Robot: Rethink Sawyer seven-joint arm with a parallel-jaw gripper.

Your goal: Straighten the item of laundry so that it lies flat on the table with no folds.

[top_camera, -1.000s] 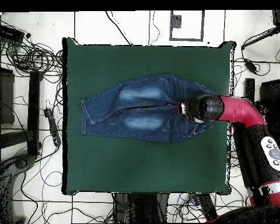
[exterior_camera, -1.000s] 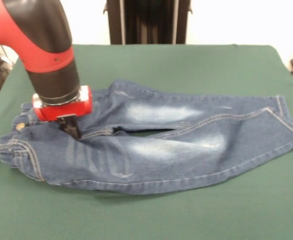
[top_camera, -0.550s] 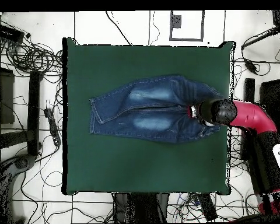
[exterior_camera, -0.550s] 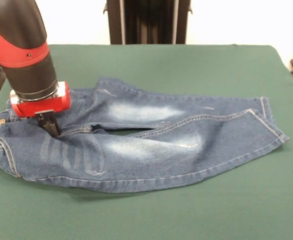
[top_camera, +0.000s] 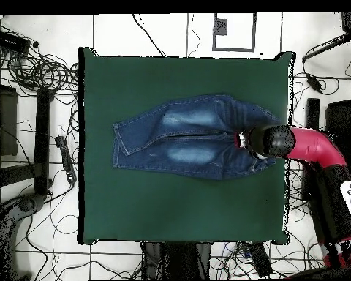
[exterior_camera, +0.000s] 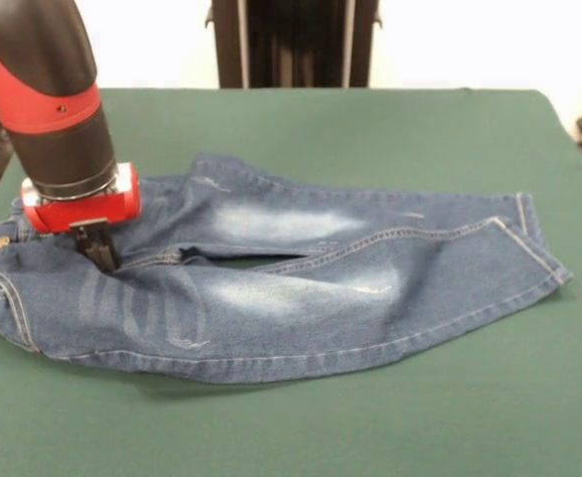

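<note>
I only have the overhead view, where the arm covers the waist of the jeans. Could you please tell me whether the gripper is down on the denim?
Observer: Yes. In the front view the gripper has its dark tip pressed into the jeans, just below the waistband where the two legs meet.
Operator: Thank you. Is it actually gripping the cloth?
Observer: Yes, and the tip sinks into a crease.
Operator: Is the denim flat around there?
Observer: Not quite. The front view shows soft ridges in the near leg beside the tip, and a shadow on the table under that leg's near edge.
</note>
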